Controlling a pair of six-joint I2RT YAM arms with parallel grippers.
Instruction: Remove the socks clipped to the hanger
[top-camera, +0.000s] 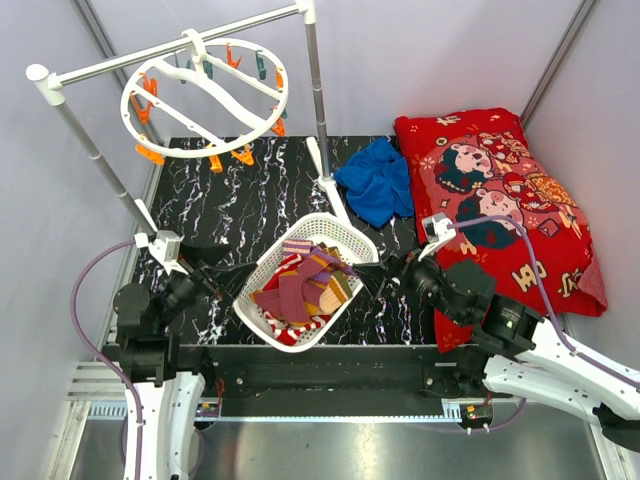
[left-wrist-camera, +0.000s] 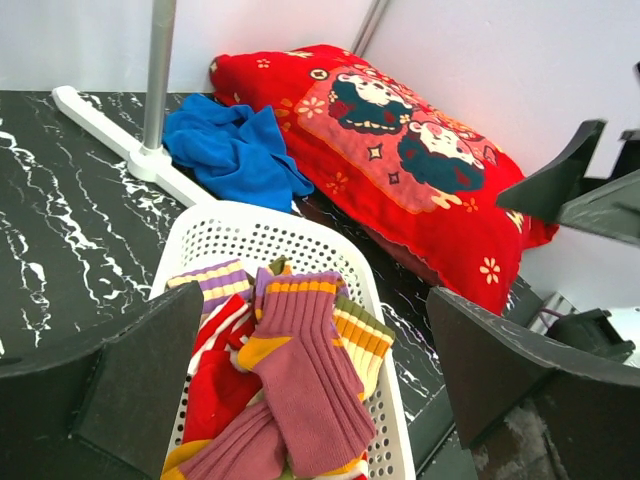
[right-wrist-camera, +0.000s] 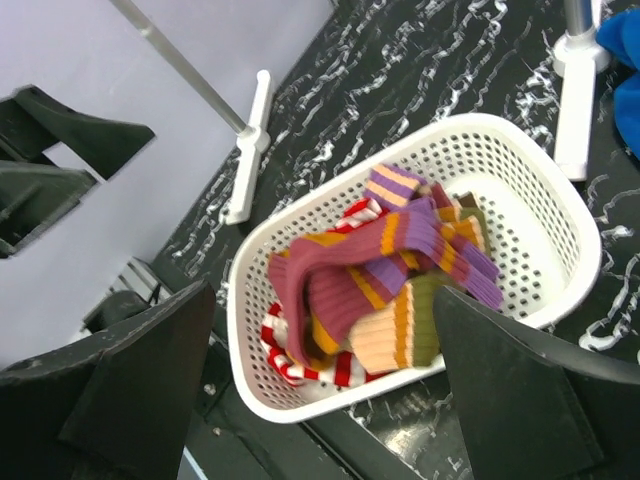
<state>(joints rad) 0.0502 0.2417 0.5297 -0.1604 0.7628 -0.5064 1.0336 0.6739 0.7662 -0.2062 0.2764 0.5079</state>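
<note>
ribbed knit socks (left-wrist-camera: 300, 370), perforated plastic basket (left-wrist-camera: 240, 238)

No legible text, labels, brands or numbers anywhere in view.

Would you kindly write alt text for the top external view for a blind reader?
A white basket on the black table holds a pile of socks, between the open left gripper and open right gripper. Behind, the hanger hangs from a rail, no socks clipped.

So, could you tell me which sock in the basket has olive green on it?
The peach-and-olive sock with an orange band, at the pile's right edge in the top view; another at the pile's back has olive green too; the rest are maroon, purple or red-striped.
</note>
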